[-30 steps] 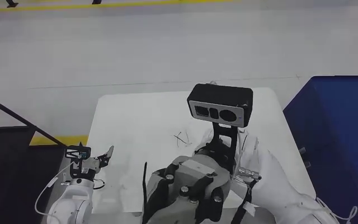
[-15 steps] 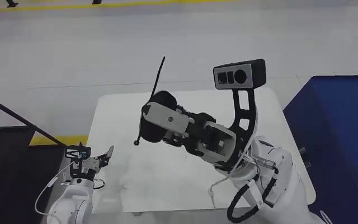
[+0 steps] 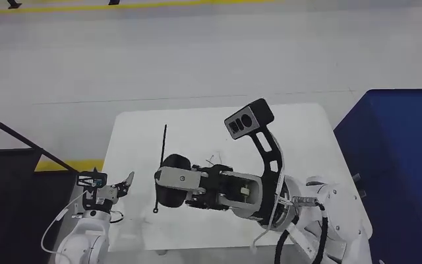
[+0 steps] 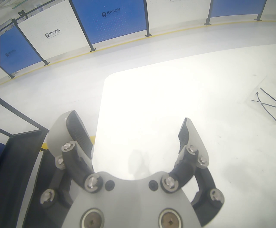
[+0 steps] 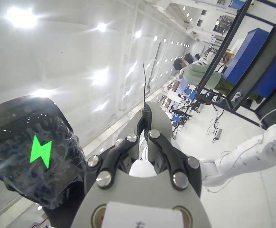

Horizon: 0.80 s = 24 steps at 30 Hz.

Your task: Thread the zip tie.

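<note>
Counter (image 3: 132,138): white, loose ties (image 4: 265,101) lying mid-top.
Room: blue panels (image 4: 116,19) are lining your pale floor (image 3: 198,59).
Left jaws: gaping, holding nothing.
Right jaws: pinching the zip tie (image 5: 144,82), hiding its middle.

White table (image 3: 142,135); black zip ties (image 4: 265,104) (loose) atop

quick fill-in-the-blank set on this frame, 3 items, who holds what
1. The right gripper is shut on a black ____.
2. The left gripper stands ____, with nothing between its fingers.
3. Spare ties lie on the white ____.
Missing words: zip tie; open; table.
</note>
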Tool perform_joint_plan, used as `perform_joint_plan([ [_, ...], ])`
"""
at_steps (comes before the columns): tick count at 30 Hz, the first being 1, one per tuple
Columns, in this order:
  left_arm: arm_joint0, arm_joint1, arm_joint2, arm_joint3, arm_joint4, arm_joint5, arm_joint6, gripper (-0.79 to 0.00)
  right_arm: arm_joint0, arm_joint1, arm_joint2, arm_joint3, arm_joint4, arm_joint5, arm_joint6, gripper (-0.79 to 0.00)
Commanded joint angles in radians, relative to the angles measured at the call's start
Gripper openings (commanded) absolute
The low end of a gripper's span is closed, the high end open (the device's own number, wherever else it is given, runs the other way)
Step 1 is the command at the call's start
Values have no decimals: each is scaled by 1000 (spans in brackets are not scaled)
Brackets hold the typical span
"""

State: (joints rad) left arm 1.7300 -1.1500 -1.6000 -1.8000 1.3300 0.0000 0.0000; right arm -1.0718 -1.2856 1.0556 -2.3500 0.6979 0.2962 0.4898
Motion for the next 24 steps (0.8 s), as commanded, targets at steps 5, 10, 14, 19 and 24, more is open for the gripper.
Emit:
perform_joint_plan([
  [5, 0, 0, 0, 0, 0, 0, 0, 0, -9, -3, 17, 0, 57, -17, -3, -785],
  [10, 0, 0, 0, 0, 0, 0, 0, 0, 19, -6, 47, 0, -57, -169, -20, -785],
  [14, 0, 0, 0, 0, 0, 0, 0, 0, 39, -12, 49, 11, -141, -326, -25, -785],
  [19, 0, 0, 0, 0, 0, 0, 0, 0, 54, -19, 36, 50, -149, -397, -31, -785],
  [24, 0, 0, 0, 0, 0, 0, 0, 0, 43, -21, 19, 88, -109, -322, -32, -785],
])
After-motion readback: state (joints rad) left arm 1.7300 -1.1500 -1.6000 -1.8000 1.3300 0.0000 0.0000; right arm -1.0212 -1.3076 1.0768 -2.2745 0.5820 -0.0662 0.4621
